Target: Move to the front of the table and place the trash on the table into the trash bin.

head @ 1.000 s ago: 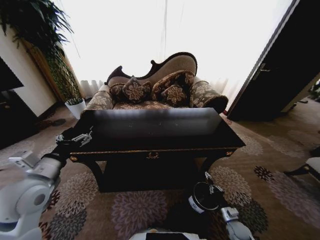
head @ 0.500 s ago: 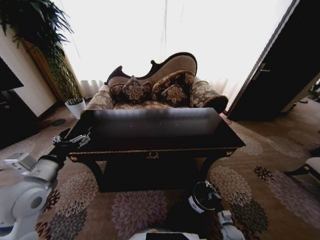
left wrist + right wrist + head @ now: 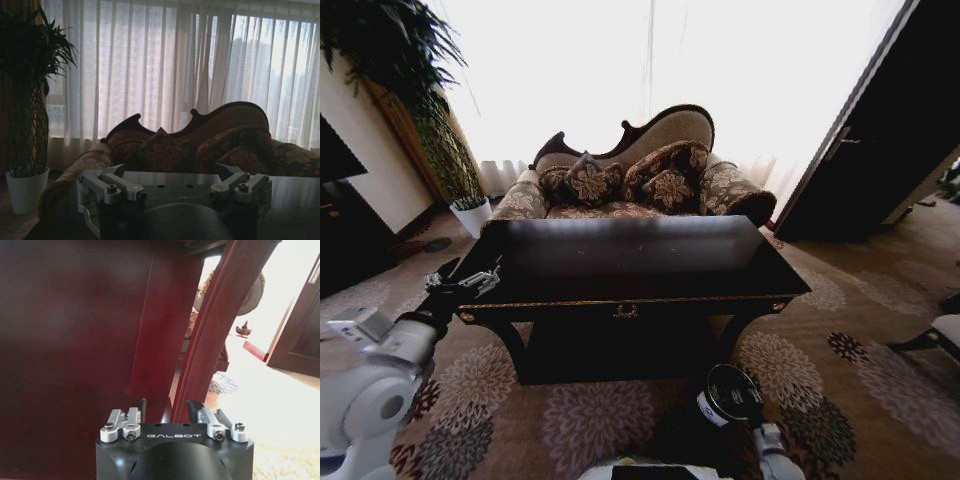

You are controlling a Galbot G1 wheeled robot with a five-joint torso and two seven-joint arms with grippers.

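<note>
with the worktop (image 3: 620, 262) bare of trash, the left gripper (image 3: 467, 280) hovers open-fingered at its corner, the right gripper (image 3: 165, 412) low, parted, empty.

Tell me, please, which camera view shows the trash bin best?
The head view: the trash bin stands on the carpet before the table, its round opening visible from above. The left wrist view looks across the tabletop toward the sofa; the right wrist view faces the table's side.

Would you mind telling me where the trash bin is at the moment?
In the head view the trash bin stands on the patterned carpet before the table, near its front right leg, on the robot's right.
</note>
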